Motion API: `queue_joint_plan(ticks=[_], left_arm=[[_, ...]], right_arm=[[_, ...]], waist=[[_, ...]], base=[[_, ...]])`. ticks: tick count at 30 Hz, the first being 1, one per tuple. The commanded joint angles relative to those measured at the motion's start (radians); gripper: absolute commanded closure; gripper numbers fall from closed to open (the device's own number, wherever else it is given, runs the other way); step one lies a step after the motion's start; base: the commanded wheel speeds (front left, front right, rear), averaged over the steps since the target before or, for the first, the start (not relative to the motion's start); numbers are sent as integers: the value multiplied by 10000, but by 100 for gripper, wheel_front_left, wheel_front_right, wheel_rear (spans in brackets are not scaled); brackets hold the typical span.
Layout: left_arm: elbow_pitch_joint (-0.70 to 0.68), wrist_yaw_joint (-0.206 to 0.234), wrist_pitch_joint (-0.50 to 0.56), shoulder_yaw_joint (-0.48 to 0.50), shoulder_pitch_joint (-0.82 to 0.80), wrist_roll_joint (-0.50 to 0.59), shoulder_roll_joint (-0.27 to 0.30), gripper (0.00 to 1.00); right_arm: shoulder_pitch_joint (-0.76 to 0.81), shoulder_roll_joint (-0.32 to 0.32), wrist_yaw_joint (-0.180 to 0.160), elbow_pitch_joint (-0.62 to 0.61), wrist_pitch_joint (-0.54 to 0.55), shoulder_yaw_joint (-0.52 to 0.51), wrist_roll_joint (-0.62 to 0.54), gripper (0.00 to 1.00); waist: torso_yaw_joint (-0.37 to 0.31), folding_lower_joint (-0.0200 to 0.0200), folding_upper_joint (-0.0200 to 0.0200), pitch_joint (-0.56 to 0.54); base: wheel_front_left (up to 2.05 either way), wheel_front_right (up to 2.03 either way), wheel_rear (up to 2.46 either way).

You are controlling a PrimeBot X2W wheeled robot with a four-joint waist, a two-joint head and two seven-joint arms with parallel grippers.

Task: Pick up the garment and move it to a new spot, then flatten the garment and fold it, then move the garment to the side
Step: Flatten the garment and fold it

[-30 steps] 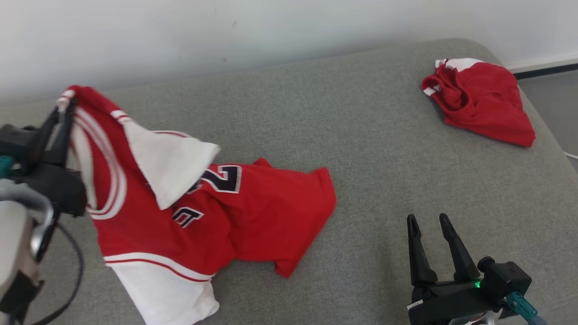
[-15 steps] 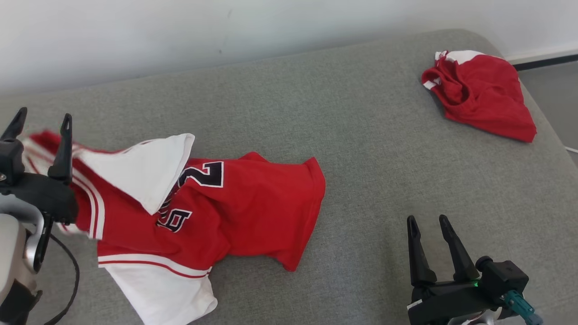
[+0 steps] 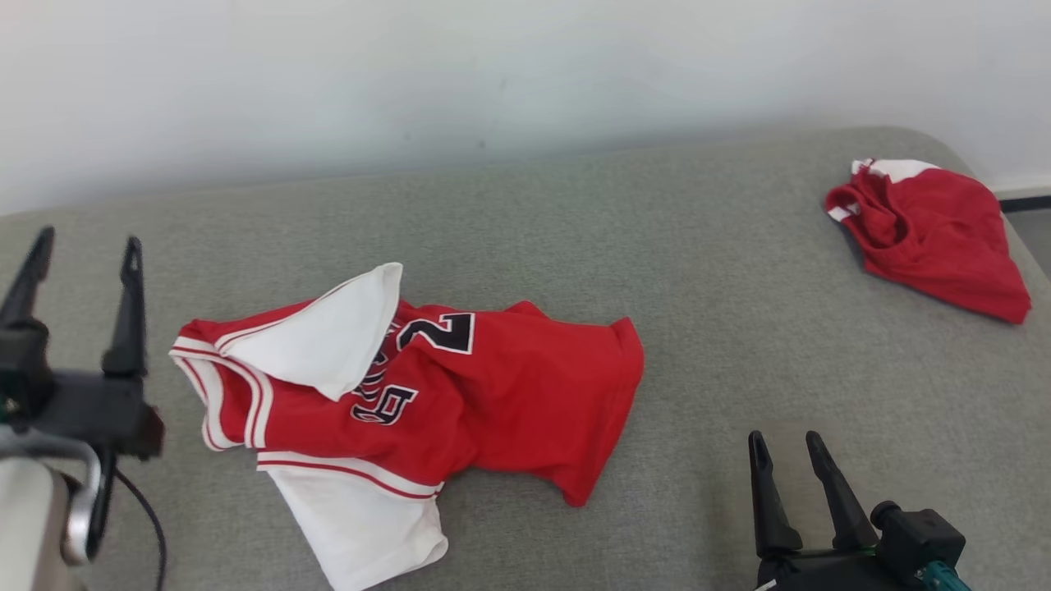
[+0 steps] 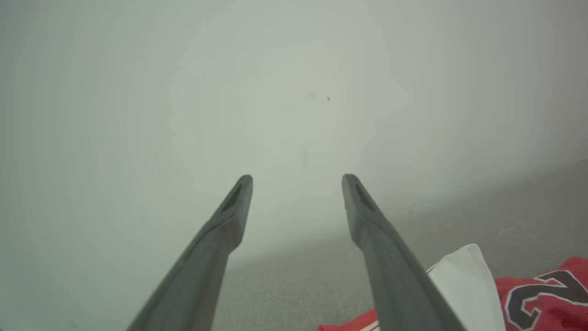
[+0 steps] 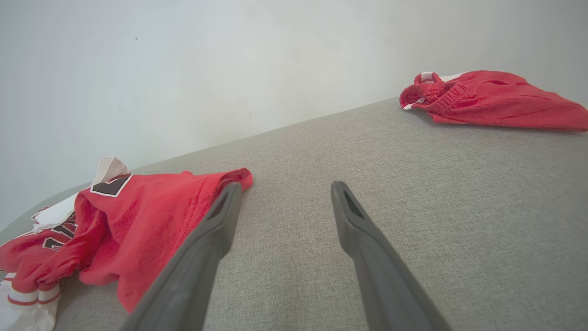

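— Jersey (image 3: pixel 460 394) lies crumpled on the cushion (image 3: pixel 657 246), head view; our left gripper (image 3: pixel 88 240) and right gripper (image 3: pixel 784 437) both gape empty.
— Left wrist: white flap (image 4: pixel 464 285) doubled over; we'd pinch 2 layers.
— Right wrist: that other red garment (image 5: pixel 496 99) could lure us away.

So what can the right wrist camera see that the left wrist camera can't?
Right wrist, not left: the crumpled second red garment, plus the open right hand. Left wrist, not right: the open left hand, pointing at the wall. Both: the red-and-white jersey, the grey cushion and the pale wall.
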Motion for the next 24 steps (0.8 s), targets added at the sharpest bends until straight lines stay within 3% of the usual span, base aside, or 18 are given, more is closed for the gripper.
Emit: queue_joint_plan(ticks=[1, 11, 24], left_arm=[[-91, 50, -29, 42, 269, 64, -100, 0], [-2254, 687, -29, 814, 2884, 369, -1133, 0], [-2971, 771, -29, 1423, 5227, 964, -2603, 0]], right_arm=[[103, 21, -26, 18, 2, 22, 82, 0], [421, 55, -27, 168, 2, 37, 62, 0], [609, 61, -27, 656, 2, 79, 88, 0]], waist=[[337, 1, 1, -276], [991, 1, 1, -737], [1437, 1, 1, -1125]], base=[[0, 0, 0], [0, 0, 0], [0, 0, 0]])
